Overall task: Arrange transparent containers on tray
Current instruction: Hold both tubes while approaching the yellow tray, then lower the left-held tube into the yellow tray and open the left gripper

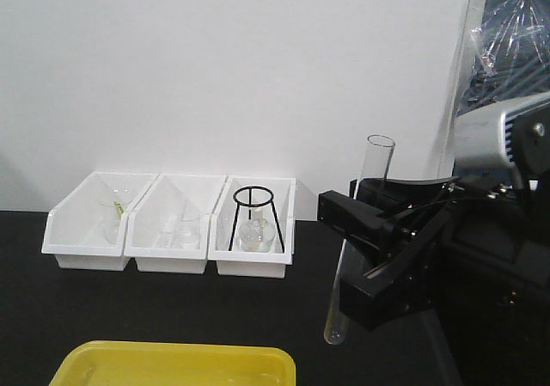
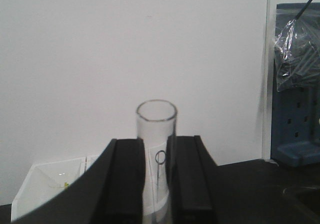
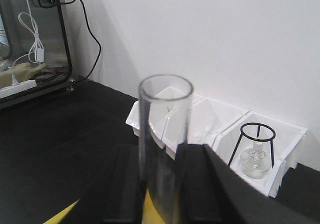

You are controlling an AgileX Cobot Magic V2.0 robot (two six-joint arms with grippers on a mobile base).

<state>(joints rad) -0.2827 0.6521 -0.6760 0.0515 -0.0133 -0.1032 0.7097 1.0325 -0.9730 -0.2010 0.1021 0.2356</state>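
Note:
A clear test tube [image 1: 375,158] stands almost upright above the black table, right of the bins, with my right gripper [image 1: 344,257] shut on its middle. In the right wrist view the same tube [image 3: 165,114] rises between the black fingers [image 3: 127,184], and a strip of the yellow tray [image 3: 61,216] shows below. The tray [image 1: 172,360] lies at the front edge, to the left of and below the tube's rounded bottom. The left wrist view shows a second test tube [image 2: 156,121] upright, with my left gripper [image 2: 156,149] shut on it. This gripper is outside the front view.
Three white bins [image 1: 94,223] stand in a row against the white wall. The rightmost bin [image 1: 253,261] holds a black wire tripod [image 1: 254,218] over a small glass lamp. The other two hold glassware. A blue rack with a plastic bag [image 2: 295,54] is at the far right.

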